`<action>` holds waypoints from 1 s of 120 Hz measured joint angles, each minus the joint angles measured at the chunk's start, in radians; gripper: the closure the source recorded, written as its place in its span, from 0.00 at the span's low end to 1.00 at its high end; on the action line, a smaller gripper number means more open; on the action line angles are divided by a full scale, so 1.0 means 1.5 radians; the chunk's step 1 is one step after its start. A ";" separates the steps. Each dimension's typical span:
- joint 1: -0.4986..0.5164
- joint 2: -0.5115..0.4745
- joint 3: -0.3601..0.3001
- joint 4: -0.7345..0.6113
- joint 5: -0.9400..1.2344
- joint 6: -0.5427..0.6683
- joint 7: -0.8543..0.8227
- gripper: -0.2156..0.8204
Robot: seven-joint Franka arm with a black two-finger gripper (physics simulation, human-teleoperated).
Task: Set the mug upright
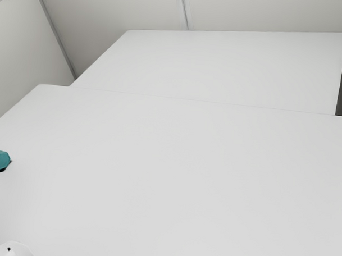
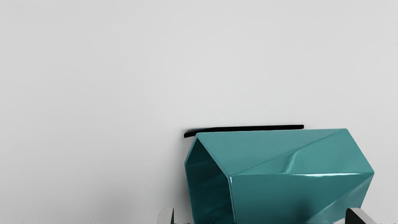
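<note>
Two fingertips stood wide apart, so the hand (image 2: 261,216) was def released, w/ a visible gap btwn one fingertip and the mug's open end. The other fingertip overlapped the opposite end in the wrist view, tbh couldn't tell if it touched.

The mug (image 2: 295,158) was teal, faceted and glossy, and it lay on its side on the counter (image 2: 93,77), so not upright atm. Its open mouth was toward one fingertip, its other end toward the other, so its length ran approx from finger to finger. The inside was v dark teal. A thin black strip (image 2: 258,128) ran along the mug's long side, just beside it, on the side away from the hand. Couldn't tell what that was, sry.

Exterior view: a rounded white piece w/ a small dark spot (image 1: 15,252) poked into the near corner at the exterior view's left, cut off by the edge, so idk what it belonged to. A bit farther off, the mug sat at the exterior view's left edge, partly cut off too, w/ some black by its underside. Past the counter was another flat white surface (image 1: 218,65), then pale walls (image 1: 119,14) w/ a grey seam (image 1: 184,10) at the very back.
</note>
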 joint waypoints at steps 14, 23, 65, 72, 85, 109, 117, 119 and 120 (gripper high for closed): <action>0.004 0.001 0.000 0.000 -0.006 -0.009 0.000 0.21; 0.009 0.001 0.000 -0.002 -0.009 -0.014 0.000 0.21; 0.046 0.011 -0.014 -0.002 -0.053 -0.040 -0.003 0.21; 0.052 0.014 -0.018 -0.002 -0.062 -0.045 -0.003 0.21; 0.059 0.022 -0.032 0.001 -0.074 -0.052 -0.003 0.21; 0.066 0.037 -0.055 0.003 -0.092 -0.058 -0.003 0.31; 0.073 0.037 -0.060 0.003 -0.100 -0.061 -0.003 0.37; 0.075 0.037 -0.060 0.003 -0.103 -0.062 -0.004 0.39; 0.076 0.037 -0.061 0.003 -0.104 -0.062 -0.004 0.40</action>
